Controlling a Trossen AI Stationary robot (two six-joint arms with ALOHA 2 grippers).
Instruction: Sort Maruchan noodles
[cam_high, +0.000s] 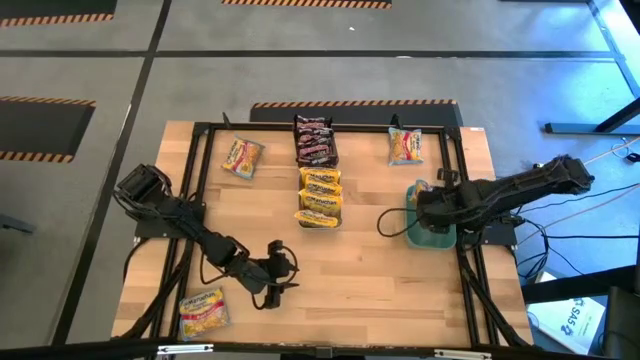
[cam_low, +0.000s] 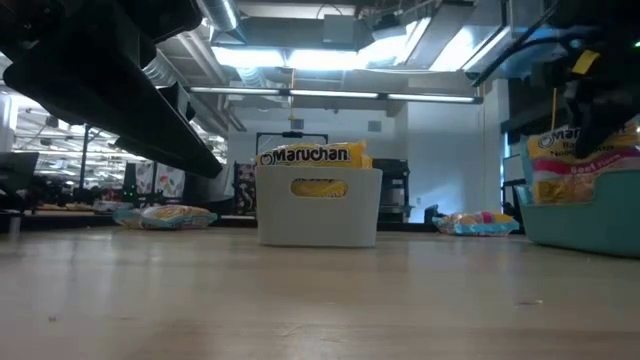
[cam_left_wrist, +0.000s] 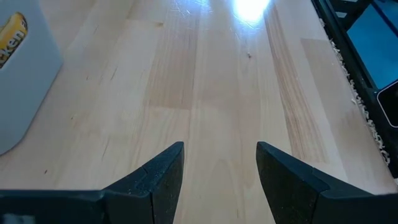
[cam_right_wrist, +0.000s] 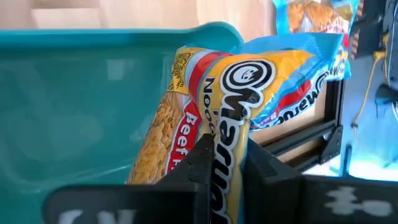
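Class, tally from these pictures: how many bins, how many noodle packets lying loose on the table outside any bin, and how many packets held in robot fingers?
Bins: 3 (dark bin, white bin, teal bin)
Loose packets: 3 ()
Held packet: 1, in the right gripper
Total: 7

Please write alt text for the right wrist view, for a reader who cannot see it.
The right gripper pinches an orange-yellow Maruchan noodle packet between its dark fingers, holding it over the teal bin. Another packet lies on the wooden table beyond.
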